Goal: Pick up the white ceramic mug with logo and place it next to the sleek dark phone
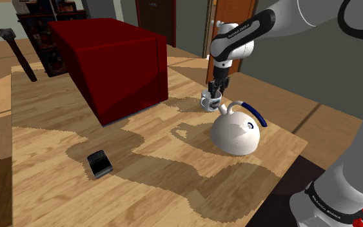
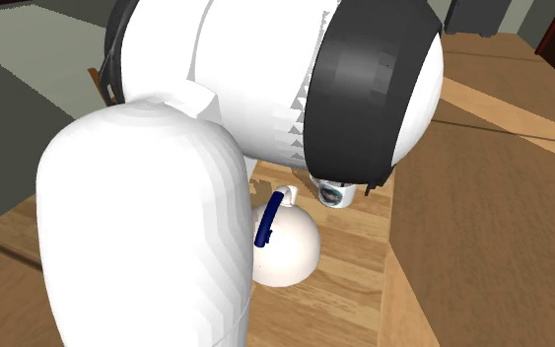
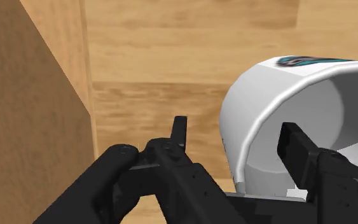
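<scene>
Robot arm (image 1: 360, 129) over the worktop (image 1: 44, 122). Red box (image 1: 118, 64), white kettle (image 1: 236, 132), logo mug (image 1: 210, 101) by the edge at the shoulder view's right, its wall between the end effector's (image 1: 215, 91) spread, untouching fingers (image 3: 180, 130); phone (image 1: 99, 163) well apart.

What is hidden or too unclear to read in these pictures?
- Logo on the mug: wrist view, seen at a steep slant past the rim; shoulder view, too small.
- Most of the mug: second exterior view, behind the arm.
- Kettle: second exterior view, one side behind the arm.
</scene>
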`<state>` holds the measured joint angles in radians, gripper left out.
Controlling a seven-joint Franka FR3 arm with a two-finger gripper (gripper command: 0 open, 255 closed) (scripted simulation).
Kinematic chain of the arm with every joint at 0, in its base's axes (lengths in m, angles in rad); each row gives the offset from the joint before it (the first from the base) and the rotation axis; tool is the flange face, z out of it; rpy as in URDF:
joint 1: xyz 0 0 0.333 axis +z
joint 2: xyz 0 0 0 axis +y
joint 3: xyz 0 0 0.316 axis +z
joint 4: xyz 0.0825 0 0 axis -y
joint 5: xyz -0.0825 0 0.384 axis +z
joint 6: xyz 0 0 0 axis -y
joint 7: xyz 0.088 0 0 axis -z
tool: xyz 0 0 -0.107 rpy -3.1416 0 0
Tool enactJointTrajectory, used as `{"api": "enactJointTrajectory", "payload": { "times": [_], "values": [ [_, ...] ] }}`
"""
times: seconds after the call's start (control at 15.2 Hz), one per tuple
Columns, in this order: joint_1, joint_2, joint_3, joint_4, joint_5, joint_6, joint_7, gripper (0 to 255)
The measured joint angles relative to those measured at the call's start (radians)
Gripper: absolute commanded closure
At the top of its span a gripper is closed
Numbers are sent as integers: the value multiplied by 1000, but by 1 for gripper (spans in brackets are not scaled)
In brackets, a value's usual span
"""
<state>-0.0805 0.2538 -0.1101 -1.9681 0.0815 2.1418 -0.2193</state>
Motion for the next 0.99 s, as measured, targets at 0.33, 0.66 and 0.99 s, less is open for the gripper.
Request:
{"api": "enactJointTrajectory", "payload": {
  "times": [0.33,0.66,0.99],
  "values": [
    [0,0,0,0,0,0,0,255],
    [1,-2,0,2,-1,-5,1,255],
    [1,-29,-2,31,-6,-59,6,255]
  ]
}}
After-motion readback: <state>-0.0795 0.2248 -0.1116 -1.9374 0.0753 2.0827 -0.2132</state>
